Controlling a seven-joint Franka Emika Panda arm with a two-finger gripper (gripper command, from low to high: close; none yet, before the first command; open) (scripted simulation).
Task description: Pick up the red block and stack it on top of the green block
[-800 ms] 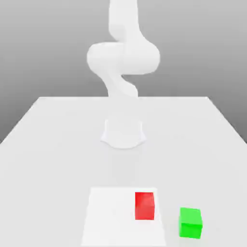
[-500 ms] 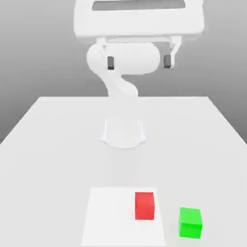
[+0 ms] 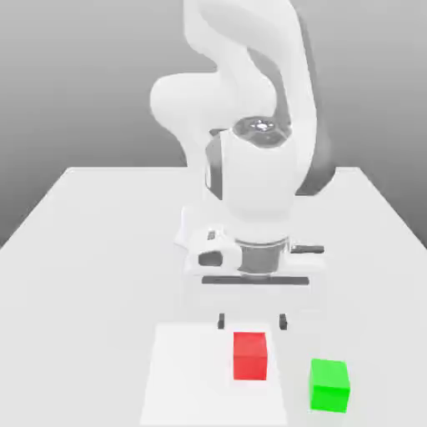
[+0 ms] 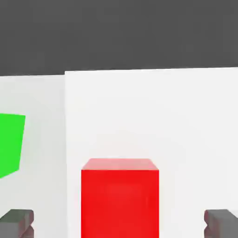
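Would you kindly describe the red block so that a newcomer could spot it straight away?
Start at the white table and find the paler square patch near its front edge. The red block sits on that patch, under the open gripper. Its neighbour, the green block, lies off the patch toward the exterior view's right.

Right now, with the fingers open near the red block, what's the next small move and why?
Probably keep lowering until the fingers straddle the red block, then close. In the exterior view the open gripper sits just behind the block, above the table; in the hand view the block is centred between them. The green block stands apart.
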